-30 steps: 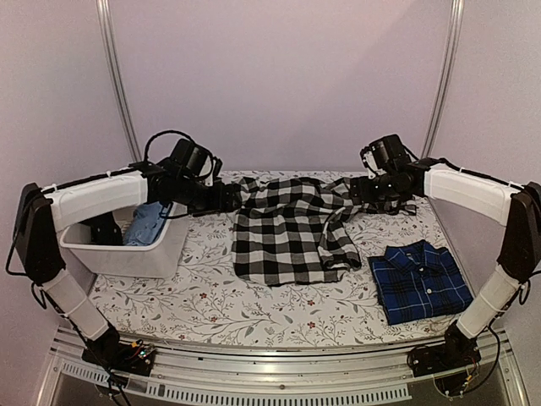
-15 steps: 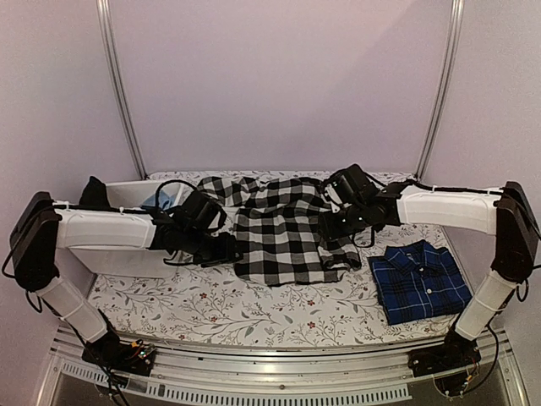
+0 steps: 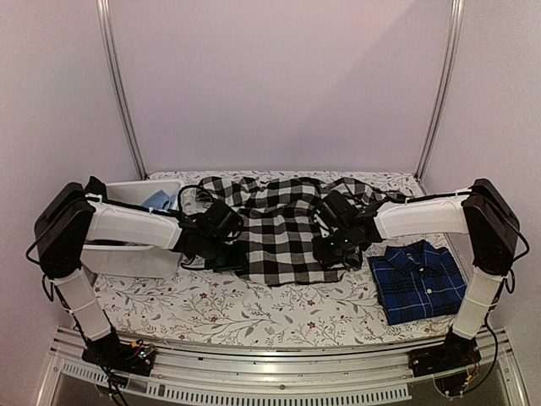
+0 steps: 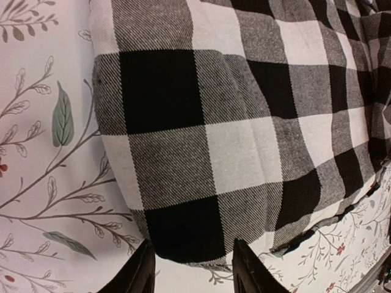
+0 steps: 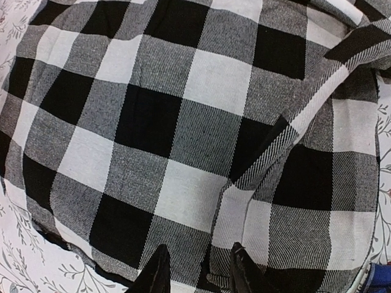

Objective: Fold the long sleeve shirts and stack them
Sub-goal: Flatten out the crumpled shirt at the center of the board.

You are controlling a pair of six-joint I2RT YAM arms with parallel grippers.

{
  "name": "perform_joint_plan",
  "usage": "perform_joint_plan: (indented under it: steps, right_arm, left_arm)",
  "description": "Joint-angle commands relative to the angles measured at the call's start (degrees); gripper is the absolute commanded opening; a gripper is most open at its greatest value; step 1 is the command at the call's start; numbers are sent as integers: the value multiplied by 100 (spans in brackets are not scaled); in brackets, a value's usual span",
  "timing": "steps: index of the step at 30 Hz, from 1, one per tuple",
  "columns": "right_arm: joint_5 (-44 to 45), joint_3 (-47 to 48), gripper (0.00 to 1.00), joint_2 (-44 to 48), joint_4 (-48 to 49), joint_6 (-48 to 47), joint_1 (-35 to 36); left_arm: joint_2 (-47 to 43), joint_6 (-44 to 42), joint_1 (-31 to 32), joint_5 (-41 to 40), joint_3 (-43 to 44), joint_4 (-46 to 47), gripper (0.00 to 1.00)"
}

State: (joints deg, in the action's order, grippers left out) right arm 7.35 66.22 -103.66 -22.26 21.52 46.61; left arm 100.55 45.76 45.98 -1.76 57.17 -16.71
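On a table [image 3: 211, 315] covered with a flower-printed cloth, the black-and-white check shirt [image 3: 279, 227] is lying spread out at the middle, its collar and sleeves bunching toward the far edge and its hem facing the near edge. Both arms are bending inward over it. The left gripper [image 3: 224, 249] is sitting low at the shirt's near left corner, its jaws standing partly apart; in the wrist view the dark fingers [image 4: 142, 274] are flanking the folded hem, which is lying between them on the tablecloth – no clamp on the cloth is showing. The right gripper [image 3: 331, 252] is sitting at the near right corner of the same shirt, where a sleeve is folding over the body; its fingers [image 5: 157, 271] are likewise standing partly apart with checked cloth between them, and no firm hold is showing. The navy plaid shirt [image 3: 418, 283] is lying folded, collar up, near the table's near right corner – just apart from the check shirt. A white bin [image 3: 127, 258] holding a light blue cloth [image 3: 156, 200] is standing along the left edge.
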Motion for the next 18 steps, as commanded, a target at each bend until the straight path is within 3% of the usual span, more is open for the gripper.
perform_joint_plan:
  steps: [1,8,11,16,18]
  right_arm:
    - [220,43,31,-296,63,63,89]
    - [641,15,27,-544,-46,37,103]
    - [750,-25,22,-576,-97,21,103]
    - [998,-31,3,-335,-266,49,91]
    - [1017,-25,0,-148,-378,47,22]
  left_arm:
    - [155,21,97,-180,42,-73,43]
    - [351,27,103,45,-32,203,40]
    - [420,18,97,131,-56,322,28]
    - [306,-64,91,232,-66,229,0]
    - [175,-164,87,194,-44,-4,0]
